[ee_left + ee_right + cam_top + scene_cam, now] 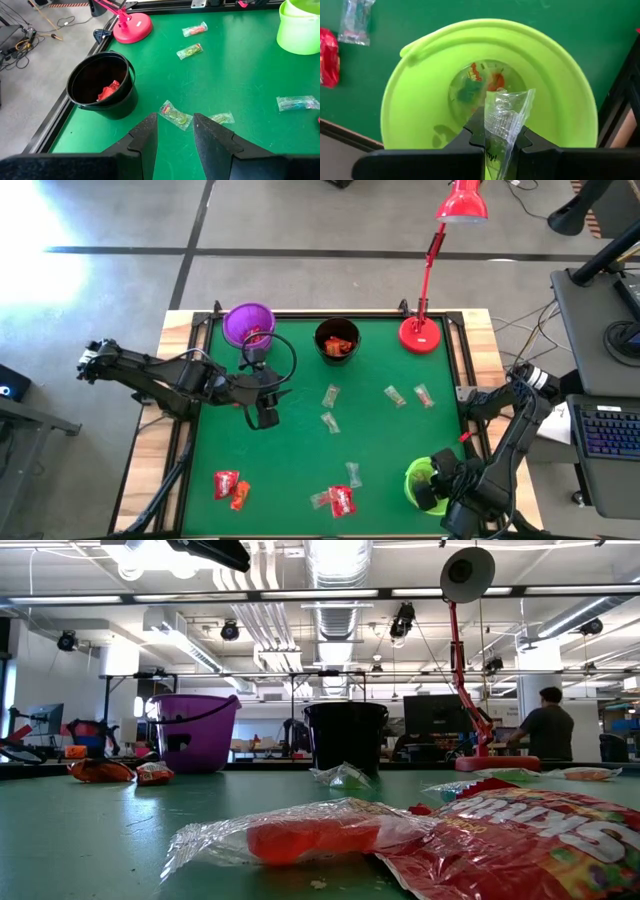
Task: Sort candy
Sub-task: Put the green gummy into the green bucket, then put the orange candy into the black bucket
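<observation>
Small wrapped candies lie scattered on the green mat: clear greenish ones (330, 395) in the middle, and red and orange ones (226, 483) near the front. My right gripper (500, 137) is shut on a clear cellophane candy (506, 112) directly over the open green cup (420, 65), which has candy on its bottom. My left gripper (175, 120) is open and empty above the mat, left of the middle (265, 415). A clear greenish candy (175, 114) lies on the mat just beyond its fingertips. The black cup (337, 340) and the purple cup (248, 325) hold candy. My right gripper pinches one end of the clear cellophane wrapper (499, 142) between its two fingers, pointing down from above. The rest of the wrapper sticks out past the fingertips (472, 132) over the green cup's mouth. The candy is lifted clear of the cup and the mat.
A red desk lamp stands with its base (420, 333) at the far right of the mat. A red candy bag (340, 500) and clear wrappers lie near the front edge, close to the low camera. A raised black frame (470, 380) borders the mat. A person (545, 725) stands in the room behind.
</observation>
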Controlling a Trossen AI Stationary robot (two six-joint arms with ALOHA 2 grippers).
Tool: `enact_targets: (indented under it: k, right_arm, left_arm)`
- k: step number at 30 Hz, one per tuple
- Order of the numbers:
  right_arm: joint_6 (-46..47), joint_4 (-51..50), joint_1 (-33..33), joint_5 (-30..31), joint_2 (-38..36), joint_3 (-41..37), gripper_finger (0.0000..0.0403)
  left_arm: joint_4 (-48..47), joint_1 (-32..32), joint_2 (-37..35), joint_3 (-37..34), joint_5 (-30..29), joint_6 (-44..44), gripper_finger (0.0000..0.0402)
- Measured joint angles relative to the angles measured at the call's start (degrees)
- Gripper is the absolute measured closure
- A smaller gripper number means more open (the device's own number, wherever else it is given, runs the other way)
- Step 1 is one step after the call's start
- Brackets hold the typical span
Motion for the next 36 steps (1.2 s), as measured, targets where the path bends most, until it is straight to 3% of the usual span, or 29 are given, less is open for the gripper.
enact_targets:
  k: [5, 18, 27, 36]
  right_arm:
    - [-0.9, 1.0, 0.0, 0.0, 0.0, -1.9, 0.0379]
    - [-0.9, 1.6, 0.0, 0.1, -0.2, -2.0, 0.027]
    - [-0.9, 1.7, -1.1, 1.1, -0.2, 2.1, 0.0259]
    - [-9.5, 1.8, -5.7, 9.9, -0.2, 8.0, 0.0259]
  left_arm:
    - [0.0, 0.0, 0.0, 0.0, 0.0, -0.1, 0.0293]
    - [-0.2, 0.0, 0.0, 0.0, 0.2, -0.2, 0.0293]
    - [-3.0, 0.0, 0.0, 0.0, 0.2, -0.2, 0.0292]
    - [-3.6, 0.0, 0.0, 0.0, 0.2, -0.2, 0.0292]
